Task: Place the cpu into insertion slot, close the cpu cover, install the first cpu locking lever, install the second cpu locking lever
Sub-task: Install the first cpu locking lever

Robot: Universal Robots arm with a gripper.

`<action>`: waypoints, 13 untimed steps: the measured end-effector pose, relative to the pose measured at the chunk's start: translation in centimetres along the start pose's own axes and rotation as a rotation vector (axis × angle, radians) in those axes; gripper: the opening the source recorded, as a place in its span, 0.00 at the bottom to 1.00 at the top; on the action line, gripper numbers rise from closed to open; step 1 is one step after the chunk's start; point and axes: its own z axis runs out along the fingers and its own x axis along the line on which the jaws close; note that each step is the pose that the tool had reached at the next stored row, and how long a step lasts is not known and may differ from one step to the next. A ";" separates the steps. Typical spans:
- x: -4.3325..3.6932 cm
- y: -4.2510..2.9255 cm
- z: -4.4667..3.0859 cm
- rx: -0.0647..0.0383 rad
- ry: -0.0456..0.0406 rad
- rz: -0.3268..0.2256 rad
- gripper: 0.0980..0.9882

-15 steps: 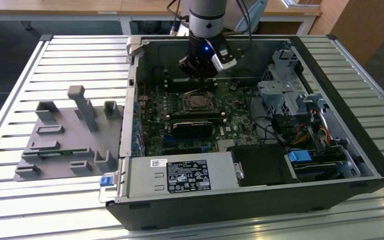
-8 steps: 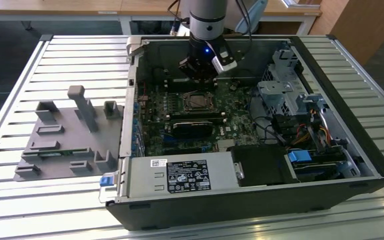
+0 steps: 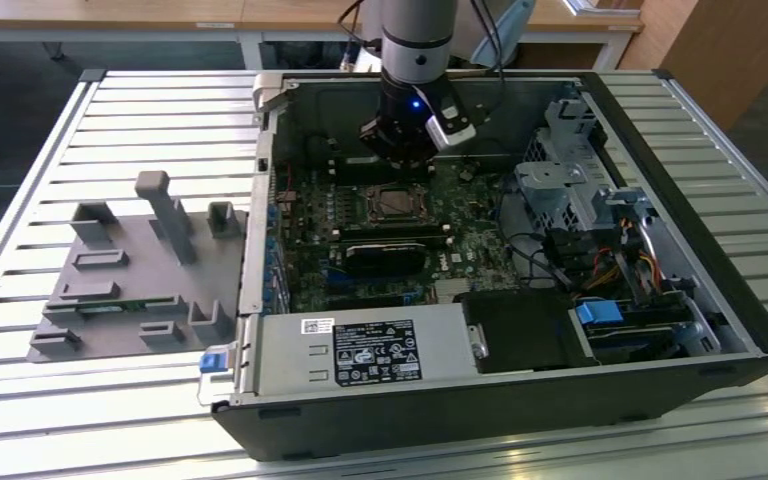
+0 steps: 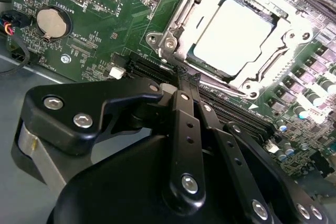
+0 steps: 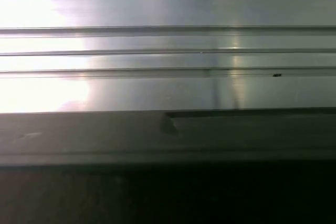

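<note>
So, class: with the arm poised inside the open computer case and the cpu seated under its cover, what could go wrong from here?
1. The pincer sits low beside the cpu cover, right above the black slots; a small sideways slip could scrape them.
2. The cpu shows through the cover's window; a push on the frame that lands off target could press on the chip.
3. A coin battery and fine board parts lie nearby and might be knocked.

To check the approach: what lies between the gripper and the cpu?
In the second wrist view, long black card slots on the green board separate the gripper from the cpu.
</note>
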 end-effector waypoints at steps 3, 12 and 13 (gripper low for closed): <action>-0.03 0.02 0.15 0.003 0.0000 0.000 0.01; -0.08 0.11 0.51 0.006 0.0000 0.000 0.01; -0.08 0.12 0.55 0.006 -0.0001 0.000 0.01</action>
